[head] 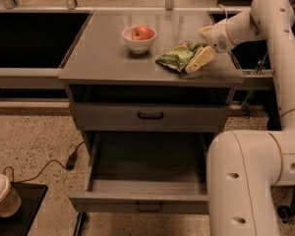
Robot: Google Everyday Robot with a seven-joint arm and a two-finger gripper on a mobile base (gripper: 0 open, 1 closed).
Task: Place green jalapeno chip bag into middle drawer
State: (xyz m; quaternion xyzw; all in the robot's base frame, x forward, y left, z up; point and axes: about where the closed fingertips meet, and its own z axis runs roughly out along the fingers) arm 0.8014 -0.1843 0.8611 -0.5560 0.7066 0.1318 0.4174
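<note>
Two grey metal drawers sit in the front of one grey metal cabinet (103, 53), one above the other. The upper grey drawer with the taller front panel (113, 117) is pushed in flush and has one thin black handle. Below it, the middle drawer (113, 202), wide with a low flat front panel, a black curved handle and a deep boxy tray, is pulled fully out towards the viewer. Its tray holds nothing.

One green jalapeno chip bag (177, 58), small, soft and glossy with yellow and reddish print, lies flat on the right side of the cabinet top, well above the open drawer. One round white bowl (137, 45) stands to the left of the bag, apart from it, and contains one red apple (143, 32).

One cream-coloured two-finger gripper (194, 50), on a white robot arm (270, 14) reaching in from the right, is at the right end of the bag. Its fingers (200, 59) are spread wide apart, one behind the bag's end and one in front, not closed on it.

One paper cup with a pale lid (1, 196) stands on a black tray (24, 215) at the lower left. One black cable (44, 168) with one small black adapter (71, 160) lies on the speckled floor beside the cabinet.
</note>
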